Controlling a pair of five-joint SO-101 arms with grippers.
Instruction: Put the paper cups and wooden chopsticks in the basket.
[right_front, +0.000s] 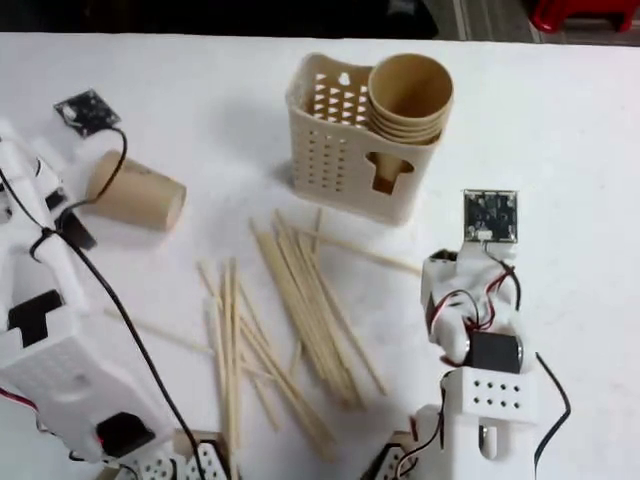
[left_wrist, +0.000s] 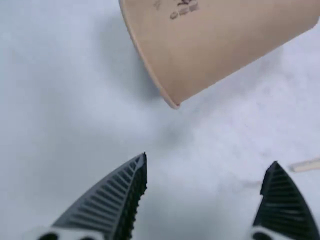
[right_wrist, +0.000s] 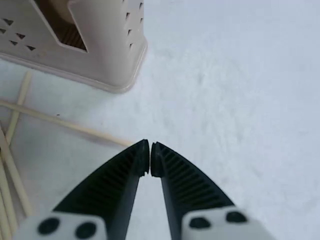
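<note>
A brown paper cup (right_front: 135, 190) lies on its side at the left of the white table; in the left wrist view the cup (left_wrist: 220, 45) is just beyond my left gripper (left_wrist: 210, 162), which is open and holds nothing. A stack of paper cups (right_front: 408, 95) stands in the cream basket (right_front: 340, 165). Several wooden chopsticks (right_front: 295, 315) lie scattered in front of the basket. My right gripper (right_wrist: 150, 150) is shut and empty, with its tips by the end of one chopstick (right_wrist: 65, 125) near the basket's corner (right_wrist: 100, 45).
The left arm (right_front: 45, 310) runs along the table's left edge, with a black cable trailing over it. The right arm (right_front: 480, 340) stands at the front right. Bare white table lies right of the basket.
</note>
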